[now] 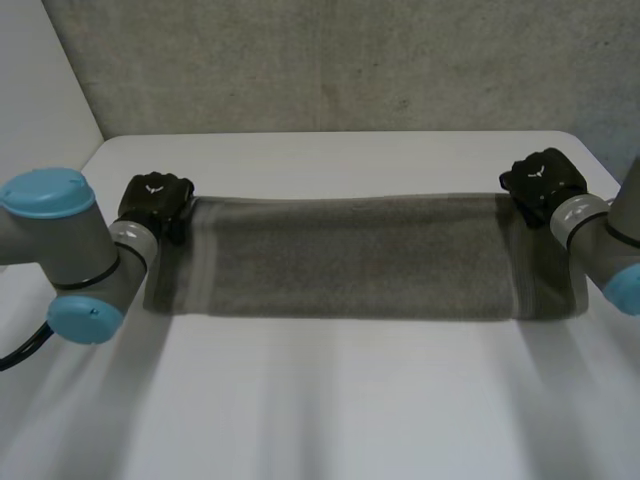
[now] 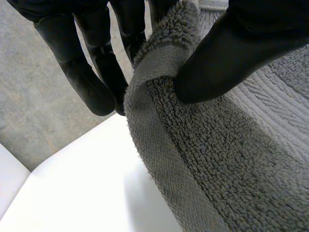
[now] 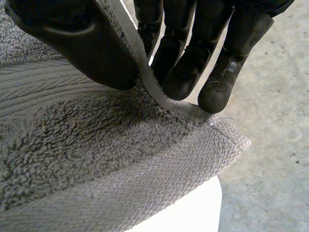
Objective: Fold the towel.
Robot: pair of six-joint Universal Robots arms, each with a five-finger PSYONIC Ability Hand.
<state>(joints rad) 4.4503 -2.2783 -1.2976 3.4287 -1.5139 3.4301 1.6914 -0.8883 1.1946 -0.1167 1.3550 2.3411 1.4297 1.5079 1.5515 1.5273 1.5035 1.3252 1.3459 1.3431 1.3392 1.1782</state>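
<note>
no words, numbers or brand names can be read anywhere. the only sign is a small white emblem on the back of the left hand (image 1: 155,197), with a matching one on the back of the right hand (image 1: 541,180), both seen in the head view. each looks like a winged or v-shaped mark, perhaps a maker's logo, though it is too small to be sure. the towel (image 1: 350,262) carries no legible label.

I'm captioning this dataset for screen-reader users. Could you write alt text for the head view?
A grey towel lies spread across a white table, the robot's left hand gripping its far left corner and the right hand its far right corner. A grey wall stands behind the table.
</note>
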